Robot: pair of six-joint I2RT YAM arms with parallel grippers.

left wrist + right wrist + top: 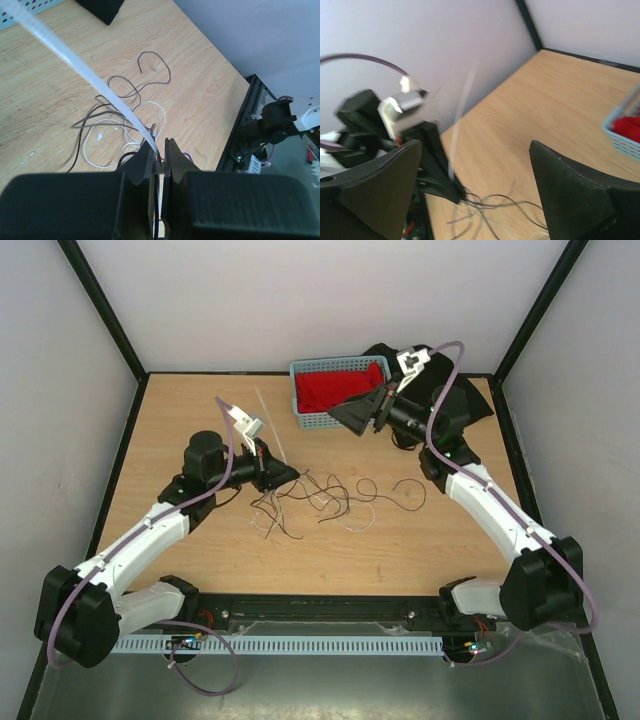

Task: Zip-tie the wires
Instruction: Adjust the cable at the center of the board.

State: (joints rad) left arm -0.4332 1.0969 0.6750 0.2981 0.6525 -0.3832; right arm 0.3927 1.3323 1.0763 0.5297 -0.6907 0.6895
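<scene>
My left gripper [290, 474] is well above the table at the left end of the wires [325, 495], a loose tangle of thin black and whitish strands. It is shut on the lower end of the zip tie [268, 425], a stiff white strip slanting away toward the back. In the left wrist view the zip tie [85, 72] runs into the closed gripper [161, 138], with the wires [125, 107] beyond it. Some black strands reach the fingertips; I cannot tell if they are pinched. My right gripper [345, 412] is open and empty, raised near the basket, facing the left gripper [440, 170].
A blue basket [305, 390] with a red cloth [340, 385] in it stands at the back centre, just behind my right gripper; its corner shows in the right wrist view [622, 135]. Black frame posts and pale walls bound the table.
</scene>
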